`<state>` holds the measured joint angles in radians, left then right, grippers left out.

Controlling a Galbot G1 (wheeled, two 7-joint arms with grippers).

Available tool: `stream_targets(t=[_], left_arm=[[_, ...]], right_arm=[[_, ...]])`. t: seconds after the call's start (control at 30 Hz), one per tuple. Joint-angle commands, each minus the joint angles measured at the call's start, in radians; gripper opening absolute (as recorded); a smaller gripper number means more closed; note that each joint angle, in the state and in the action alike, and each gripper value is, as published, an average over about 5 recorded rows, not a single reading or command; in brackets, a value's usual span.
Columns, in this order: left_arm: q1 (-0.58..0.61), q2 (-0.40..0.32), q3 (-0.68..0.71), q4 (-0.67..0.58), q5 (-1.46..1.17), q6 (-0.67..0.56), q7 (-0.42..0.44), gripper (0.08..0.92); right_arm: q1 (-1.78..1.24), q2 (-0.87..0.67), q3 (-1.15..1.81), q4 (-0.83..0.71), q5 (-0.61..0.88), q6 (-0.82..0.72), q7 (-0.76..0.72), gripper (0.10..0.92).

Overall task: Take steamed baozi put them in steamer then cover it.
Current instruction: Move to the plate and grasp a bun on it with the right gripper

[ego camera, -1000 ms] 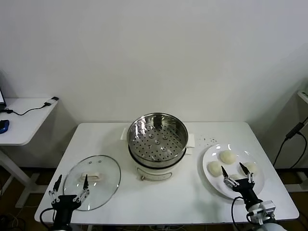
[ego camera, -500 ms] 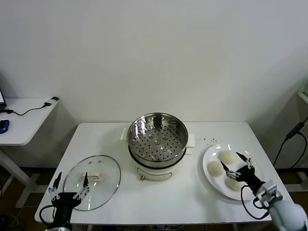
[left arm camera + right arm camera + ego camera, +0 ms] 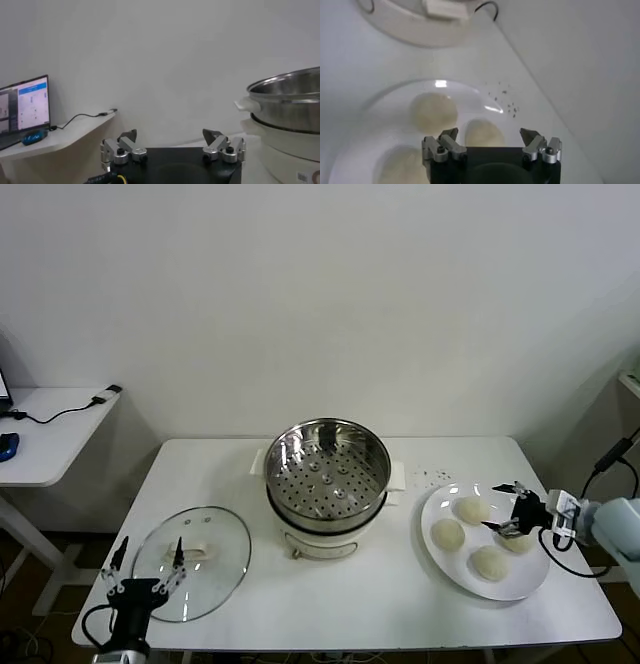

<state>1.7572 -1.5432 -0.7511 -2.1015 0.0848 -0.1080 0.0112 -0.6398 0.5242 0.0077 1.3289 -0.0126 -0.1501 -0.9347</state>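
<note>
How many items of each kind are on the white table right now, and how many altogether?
Steamed baozi: 4, all on the plate
Plate: 1
Steamer: 1, nothing in it
Cover: 1, lying flat on the table
Total: 7

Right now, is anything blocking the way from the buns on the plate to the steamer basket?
Nothing visible does. The steamer stands uncovered; its glass lid lies on the table on its far side from the plate. The open right gripper hovers over the four baozi, holding nothing.
</note>
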Motion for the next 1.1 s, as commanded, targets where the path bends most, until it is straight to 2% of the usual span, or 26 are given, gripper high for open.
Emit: stream_targets(t=[0.03,0.27,0.5,1.1], left_arm=[[-0.006,0.007,0.002,0.003,0.0,0.006,0.0,0.823],[-0.022,0.015,0.002,0.007,0.002,0.018,0.002,0.823],[-0.037,0.009,0.001,0.011,0.012,0.025,0.003,0.823],[-0.038,0.015,-0.01,0.022,0.014,0.026,0.002,0.823]], right_arm=[[0.429,-0.057,-0.432,-0.176,-0.084,-0.008,-0.171,0.823],[0.633,0.097,-0.648,-0.31,-0.077,0.008,-0.189,0.823],[0.701,0.231,-0.755,-0.415,-0.079,0.029,-0.205,0.823],[0.67,0.325,-0.818,-0.541,-0.107,0.054,-0.21,0.823]])
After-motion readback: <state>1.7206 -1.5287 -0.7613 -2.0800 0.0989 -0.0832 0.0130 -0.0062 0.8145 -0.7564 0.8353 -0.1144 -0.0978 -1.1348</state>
